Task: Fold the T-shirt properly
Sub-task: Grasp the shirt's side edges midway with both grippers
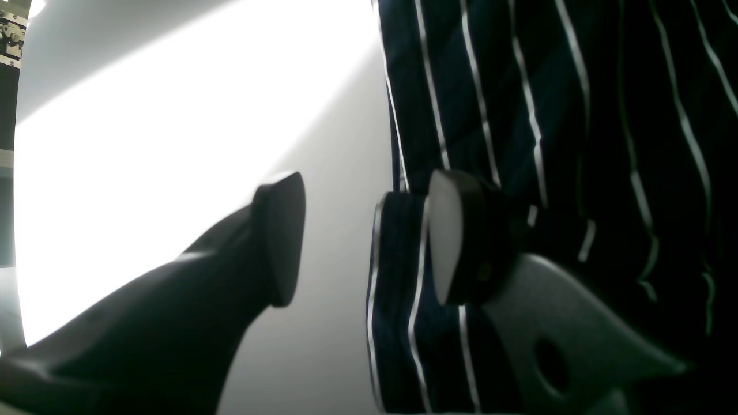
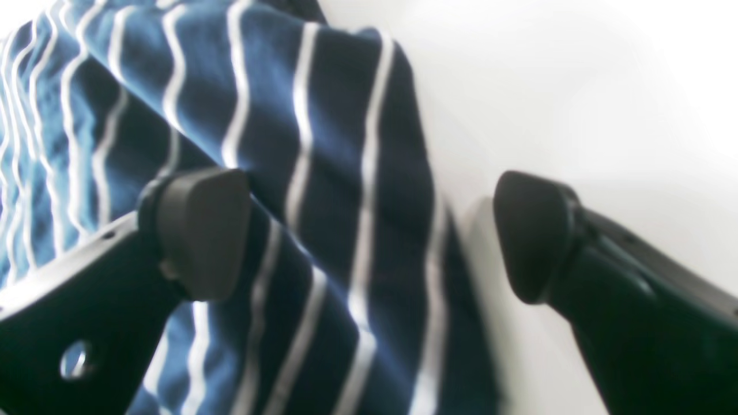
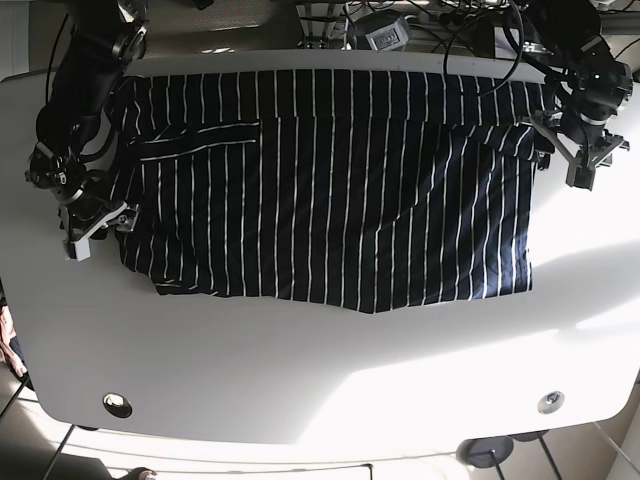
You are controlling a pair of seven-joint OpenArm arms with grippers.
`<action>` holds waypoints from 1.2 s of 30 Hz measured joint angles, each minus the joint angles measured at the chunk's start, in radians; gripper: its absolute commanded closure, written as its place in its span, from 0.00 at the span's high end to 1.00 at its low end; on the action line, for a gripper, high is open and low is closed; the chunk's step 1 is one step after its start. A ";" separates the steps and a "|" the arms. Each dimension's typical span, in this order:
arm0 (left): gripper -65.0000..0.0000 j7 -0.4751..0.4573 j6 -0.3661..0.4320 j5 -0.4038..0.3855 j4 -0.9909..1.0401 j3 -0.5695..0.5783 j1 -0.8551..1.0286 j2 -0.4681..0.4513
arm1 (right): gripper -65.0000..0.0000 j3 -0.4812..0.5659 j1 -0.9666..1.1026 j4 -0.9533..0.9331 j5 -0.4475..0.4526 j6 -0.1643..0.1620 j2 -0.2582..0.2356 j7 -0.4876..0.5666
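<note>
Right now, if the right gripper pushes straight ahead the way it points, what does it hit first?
Most likely the navy white-striped T-shirt: the open right gripper straddles its edge, one finger over cloth, the other over the white table. Depth is unclear.

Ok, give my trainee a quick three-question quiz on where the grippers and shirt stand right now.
1. True or false: the left gripper is shut on the T-shirt.
2. The right gripper sits at: A) the shirt's edge, B) the bare table in front of the shirt, C) the shirt's middle.
3. Fill in: the shirt is dark navy with thin ____ stripes.

Key: 1 false, both grippers are open, astride the shirt's edge; 2 A; 3 white.
</note>
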State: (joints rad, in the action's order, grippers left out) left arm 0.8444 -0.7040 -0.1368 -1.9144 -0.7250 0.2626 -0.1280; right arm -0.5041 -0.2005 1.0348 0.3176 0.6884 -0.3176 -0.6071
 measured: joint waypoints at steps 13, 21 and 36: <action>0.75 -0.002 0.155 0.134 0.375 0.087 -0.367 -0.025 | 0.03 0.000 0.048 0.049 0.003 0.011 0.054 -0.003; 0.75 -0.010 0.175 0.136 0.716 0.098 -0.553 -0.045 | 0.03 0.000 0.048 0.049 0.004 0.011 0.055 -0.005; 0.09 -0.097 0.037 0.095 0.970 0.097 -0.635 -0.081 | 0.03 0.000 0.035 0.049 0.002 0.011 0.055 -0.019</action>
State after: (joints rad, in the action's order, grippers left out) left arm 0.7471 -0.6670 -0.0422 -0.9440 -0.6285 -0.3725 -0.2089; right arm -0.5041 -0.1654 1.0836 0.3195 0.6994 -0.2630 -0.6258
